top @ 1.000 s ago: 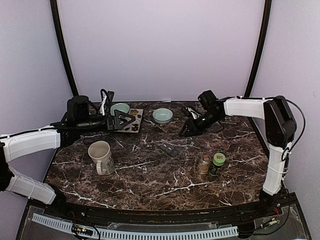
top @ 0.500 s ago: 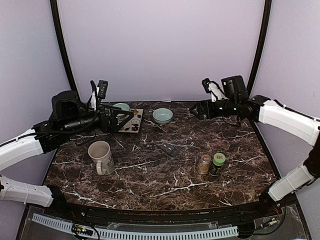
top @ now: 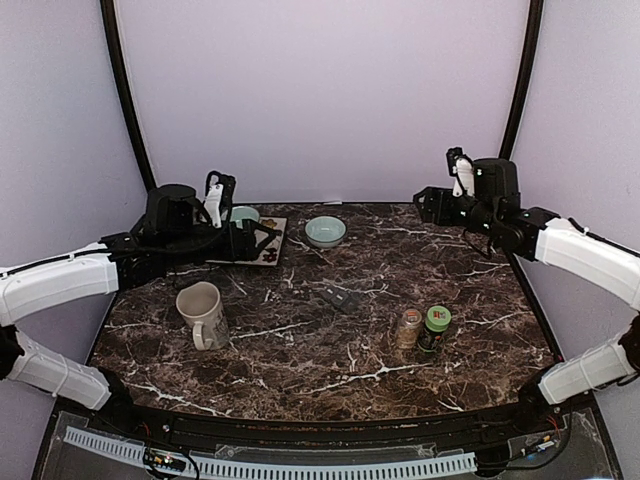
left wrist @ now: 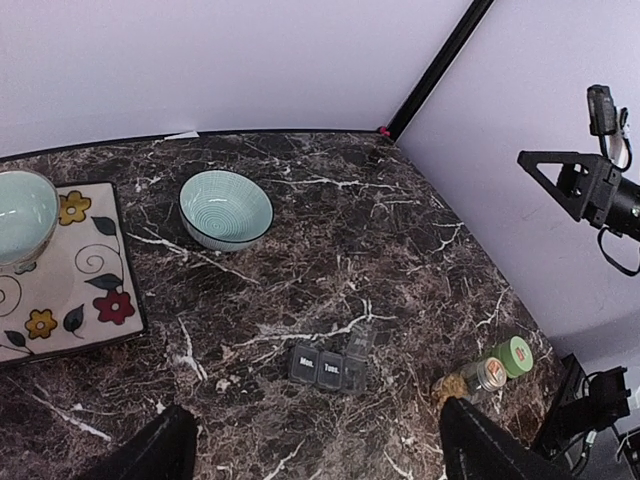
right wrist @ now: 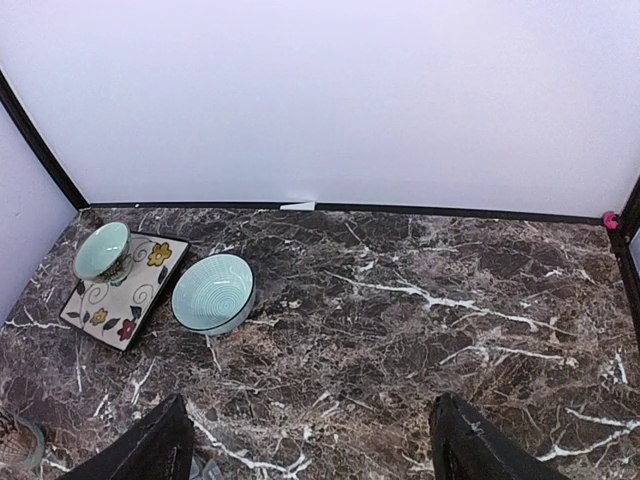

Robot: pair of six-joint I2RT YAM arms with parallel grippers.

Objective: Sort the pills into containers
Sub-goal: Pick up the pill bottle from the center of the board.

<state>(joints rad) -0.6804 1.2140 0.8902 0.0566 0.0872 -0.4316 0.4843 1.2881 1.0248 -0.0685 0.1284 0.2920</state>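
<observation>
Shows a dark pill organizer [left wrist: 330, 367] labelled Mon and Tues at centre, left gripper [left wrist: 312, 430] and right gripper [right wrist: 305, 425] both spread wide, empty.

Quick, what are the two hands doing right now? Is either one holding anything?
Left hand: open, fingers wide apart, holding nothing.
Right hand: open, fingers wide apart, holding nothing.
</observation>
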